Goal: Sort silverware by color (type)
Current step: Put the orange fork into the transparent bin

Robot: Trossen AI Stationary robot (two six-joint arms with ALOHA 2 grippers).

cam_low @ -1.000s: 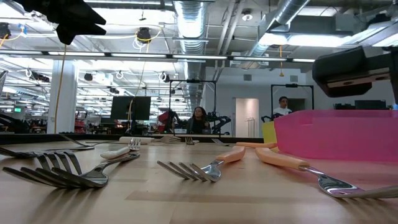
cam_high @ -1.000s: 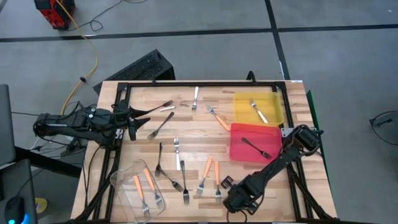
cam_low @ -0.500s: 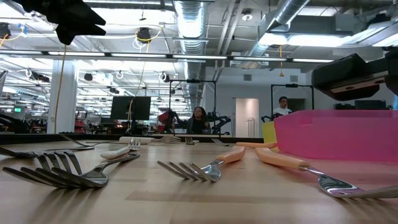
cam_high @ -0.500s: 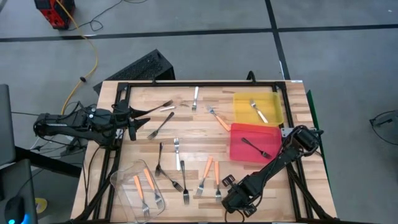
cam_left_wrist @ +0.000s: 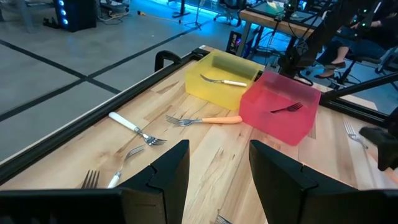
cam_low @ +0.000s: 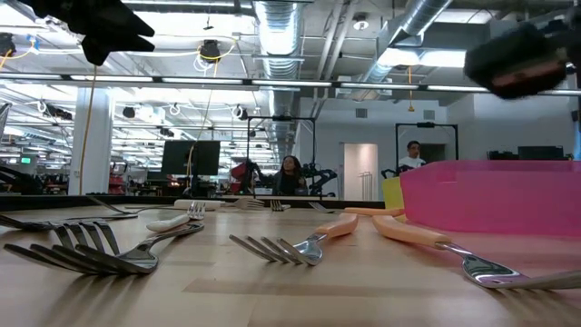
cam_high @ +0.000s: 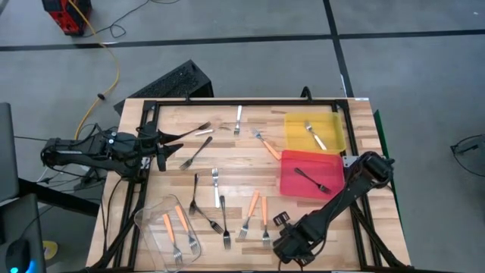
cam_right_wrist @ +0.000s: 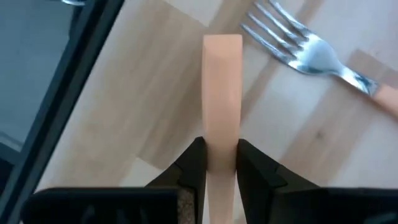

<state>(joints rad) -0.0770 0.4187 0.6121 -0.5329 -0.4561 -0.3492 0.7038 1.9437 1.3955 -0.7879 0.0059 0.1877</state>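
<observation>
Orange-handled, white-handled and dark forks lie scattered on the wooden table (cam_high: 356,114). My right gripper (cam_high: 279,221) hangs over the near right part and is shut on an orange-handled fork (cam_right_wrist: 222,81); its tines are hidden. Right beside it lies another orange-handled fork (cam_right_wrist: 311,53), and one more (cam_high: 251,212) lies further left. The yellow tray (cam_high: 333,140) holds a white-handled fork (cam_high: 314,135). A dark fork (cam_high: 311,179) rests in the red tray (cam_high: 292,163). My left gripper (cam_left_wrist: 217,180) waits open over the table's left edge, with nothing between its fingers. My right gripper pinches the orange handle (cam_right_wrist: 222,127) between its two fingers, which close on its two long sides. The fingers come steeply from above. The handle runs on past the fingertips, and its free end (cam_right_wrist: 222,40) stands a little above the boards.
A clear plastic tub (cam_high: 151,220) with orange-handled forks sits at the near left corner. Dark forks (cam_high: 204,212) lie left of the right gripper. A black frame (cam_high: 242,101) runs round the table's edges.
My right gripper has risen over the near right part of the table and rolled about its own axis. The forks on the boards have stayed where they were.
</observation>
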